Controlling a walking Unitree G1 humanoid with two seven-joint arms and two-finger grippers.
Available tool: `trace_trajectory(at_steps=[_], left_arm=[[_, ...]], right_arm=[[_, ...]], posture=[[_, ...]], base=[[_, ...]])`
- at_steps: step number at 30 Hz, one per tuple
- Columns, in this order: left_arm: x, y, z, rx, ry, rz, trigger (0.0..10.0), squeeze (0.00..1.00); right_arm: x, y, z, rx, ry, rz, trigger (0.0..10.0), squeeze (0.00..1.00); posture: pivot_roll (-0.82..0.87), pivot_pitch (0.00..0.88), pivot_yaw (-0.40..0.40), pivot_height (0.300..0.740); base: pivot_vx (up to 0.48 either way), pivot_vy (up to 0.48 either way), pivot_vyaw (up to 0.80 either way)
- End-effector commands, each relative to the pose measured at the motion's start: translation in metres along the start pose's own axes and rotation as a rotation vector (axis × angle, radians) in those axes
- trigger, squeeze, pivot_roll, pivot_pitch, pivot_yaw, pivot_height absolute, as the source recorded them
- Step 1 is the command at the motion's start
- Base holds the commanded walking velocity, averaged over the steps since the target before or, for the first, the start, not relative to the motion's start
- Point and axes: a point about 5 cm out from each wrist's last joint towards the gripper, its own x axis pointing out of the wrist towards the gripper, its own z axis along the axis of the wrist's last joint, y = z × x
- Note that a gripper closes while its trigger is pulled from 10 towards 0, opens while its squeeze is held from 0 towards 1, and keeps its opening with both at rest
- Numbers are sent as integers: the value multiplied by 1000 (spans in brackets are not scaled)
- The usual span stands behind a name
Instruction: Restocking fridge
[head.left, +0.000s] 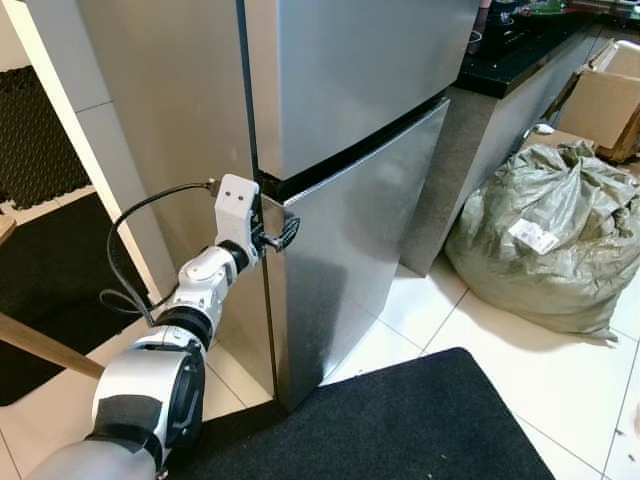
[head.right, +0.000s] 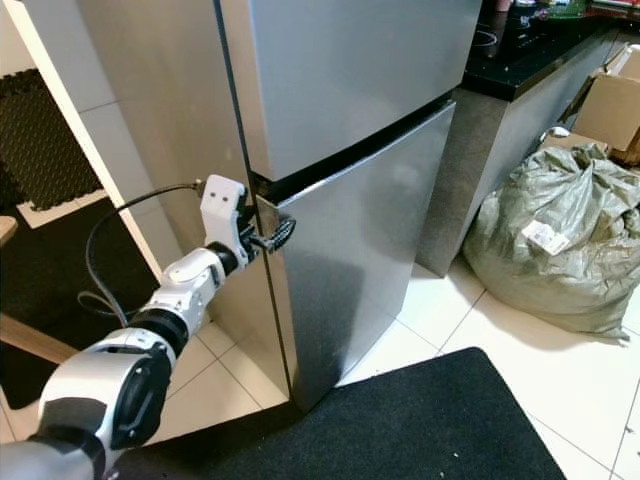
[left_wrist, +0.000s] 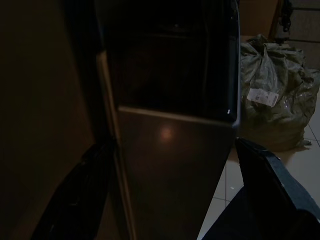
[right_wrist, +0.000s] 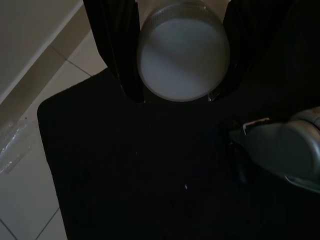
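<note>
Our left gripper (head.left: 287, 236) has its fingers spread at the edge of the closed lower fridge door (head.left: 360, 230); our right gripper (right_wrist: 175, 55) grasps a white container (right_wrist: 183, 55). Restocking has barely begun.

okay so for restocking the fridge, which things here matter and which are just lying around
For the job:
fridge
lower fridge door, with the left gripper at its edge
white container, held in the right gripper

Lying about:
grey sack
cardboard box
black mat
</note>
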Motion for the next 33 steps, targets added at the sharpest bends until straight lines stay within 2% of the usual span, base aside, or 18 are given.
trace_trajectory(at_steps=[1,7,14,20,33], left_arm=[[3,-3,-1,-10,17,2,10000,0],[4,-7,-2,-32,26,-18,10000,0],[9,-20,-1,-69,25,-133,10000,0],[12,-39,-6,-83,32,-266,10000,0],[16,-57,-4,-86,22,-391,10000,0]], right_arm=[[-1,-4,-3,8,0,-7,10000,0],[-2,-4,-5,9,1,-8,10000,0],[-2,-5,-6,9,0,-11,10000,0],[-2,-6,-5,10,-5,-12,10000,0],[-2,-7,-2,7,-15,-17,10000,0]], posture=[[-248,148,8,740],[-250,154,8,740],[-251,157,7,740],[-250,159,8,740],[-252,160,7,740]], base=[[0,0,0],[0,0,0],[0,0,0],[0,0,0],[0,0,0]])
